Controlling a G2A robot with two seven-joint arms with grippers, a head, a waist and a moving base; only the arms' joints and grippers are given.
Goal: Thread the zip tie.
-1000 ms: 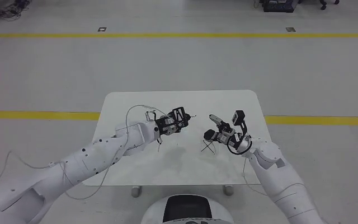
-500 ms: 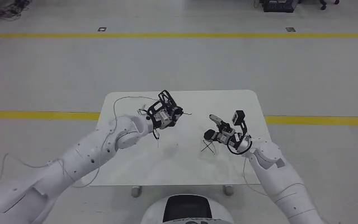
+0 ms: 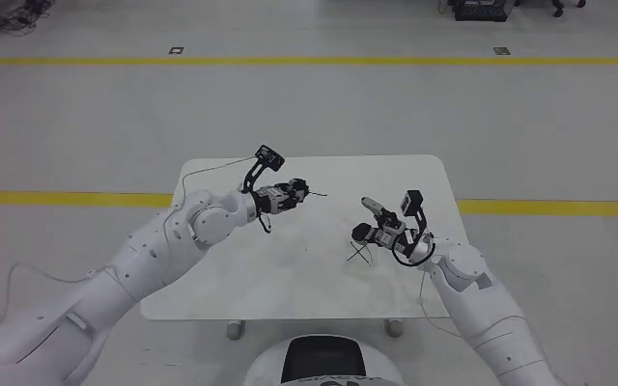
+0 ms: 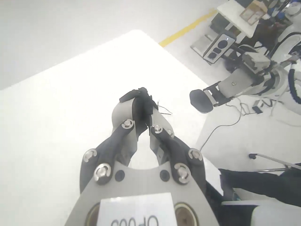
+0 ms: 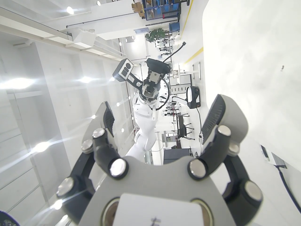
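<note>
Two end effectors hang above the white surface (image 3: 290,280), well apart from each other. The left end effector (image 4: 141,101) sits over the far half of the surface, a little left of its middle, with its pads pressed together on the black zip tie (image 3: 316,194). The pads meet around a dark bunched part of the tie, and a thin free end pokes out past the tips toward the right side of the surface, held up off it. How much of the tie is tucked between the pads cannot be told. The right end effector (image 5: 162,104) is over the right half of the surface, about midway between its near and far edges. Its two ribbed fingers (image 5: 209,116) are spread wide with nothing between them, one on the side nearer the surface and the other on the side away from it. Just beside it, toward the middle of the surface, a few thin dark crossed lines (image 3: 358,253) show on the white top; whether they are a strand or a shadow cannot be told. A yellow floor stripe (image 3: 87,199) runs out from behind both sides of the surface, and a second stripe (image 3: 309,61) lies on the floor well beyond its far edge.
</note>
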